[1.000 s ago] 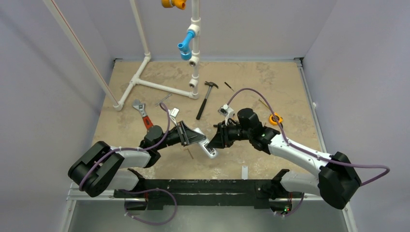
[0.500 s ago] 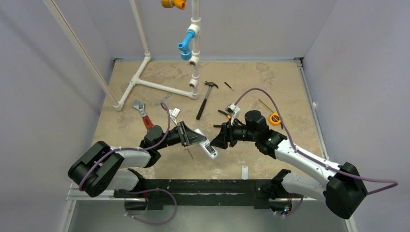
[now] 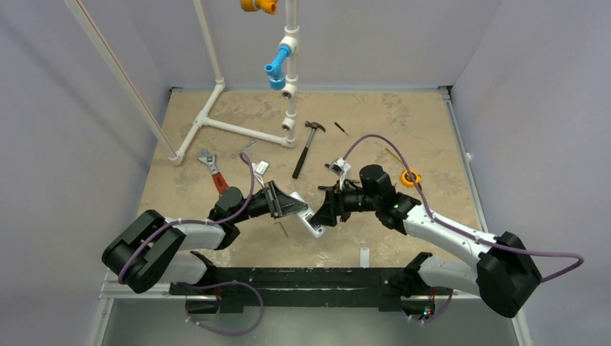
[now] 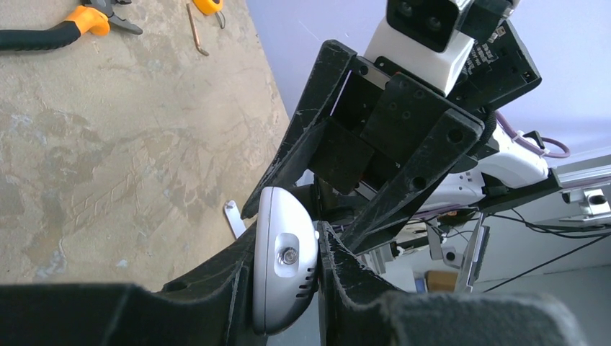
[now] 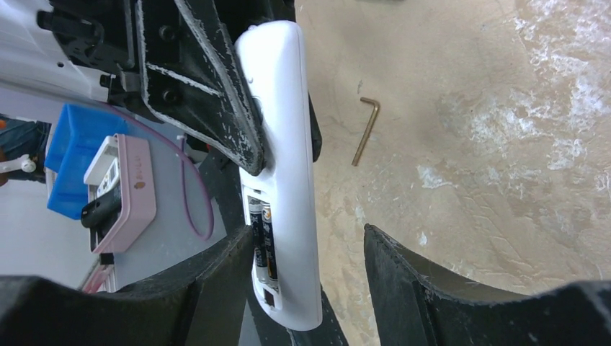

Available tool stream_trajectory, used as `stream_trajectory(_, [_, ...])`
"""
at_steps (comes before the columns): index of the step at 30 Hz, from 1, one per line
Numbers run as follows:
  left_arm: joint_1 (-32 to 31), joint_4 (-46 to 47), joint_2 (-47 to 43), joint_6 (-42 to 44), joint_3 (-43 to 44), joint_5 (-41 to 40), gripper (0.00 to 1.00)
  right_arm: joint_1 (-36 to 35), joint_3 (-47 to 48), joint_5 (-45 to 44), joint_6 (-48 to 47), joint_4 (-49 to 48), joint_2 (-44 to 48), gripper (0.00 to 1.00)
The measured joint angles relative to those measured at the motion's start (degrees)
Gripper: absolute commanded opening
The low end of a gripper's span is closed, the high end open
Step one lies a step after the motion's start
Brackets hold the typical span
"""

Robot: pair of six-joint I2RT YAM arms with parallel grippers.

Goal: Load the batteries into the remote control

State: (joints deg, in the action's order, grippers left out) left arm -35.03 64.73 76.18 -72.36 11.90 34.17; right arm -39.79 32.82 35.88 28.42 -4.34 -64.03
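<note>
The white remote control [image 3: 314, 225] is held above the table, pinched between the fingers of my left gripper [image 3: 294, 209], which is shut on it. In the left wrist view its rounded end [image 4: 287, 263] sits between my left gripper's [image 4: 288, 245] pads. Two dark batteries [image 5: 264, 241] lie side by side in the open compartment on the remote [image 5: 281, 144]. My right gripper [image 5: 306, 234] is open and straddles that end of the remote. Its left finger is close against the battery side and its right finger stands apart.
A small hex key [image 5: 366, 130] lies on the table under the remote. The white battery-cover strip [image 3: 364, 256] lies near the front edge. Hammer [image 3: 306, 148], wrench [image 3: 212, 169], tape measure [image 3: 410, 177], pliers [image 4: 65, 25] and a white pipe frame [image 3: 238, 128] stand further back.
My right gripper's jaws have widened. The right wrist swung slightly away and came back against the remote's end. The left arm and the remote have stayed still.
</note>
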Motion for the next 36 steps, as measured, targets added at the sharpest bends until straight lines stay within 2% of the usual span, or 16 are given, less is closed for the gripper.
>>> stream_trajectory(12, [0.00,0.37,0.70,0.00,0.00,0.15,0.00,0.02,0.00,2.27,-0.20,0.00,-2.40,0.56])
stream_trajectory(19, [0.00,0.61,0.83,0.02,0.00,0.15,0.00,0.02,0.04,2.67,-0.66,0.46,-2.75,0.52])
stream_trajectory(33, [0.02,-0.39,1.18,0.83,0.00,-1.03,0.00,-0.61,2.91,2.47,-2.45,3.93,-5.11,0.22])
stream_trajectory(36, [0.02,-0.55,1.18,1.18,0.00,-1.03,0.00,-1.03,3.54,1.55,-2.95,5.11,-5.35,0.12])
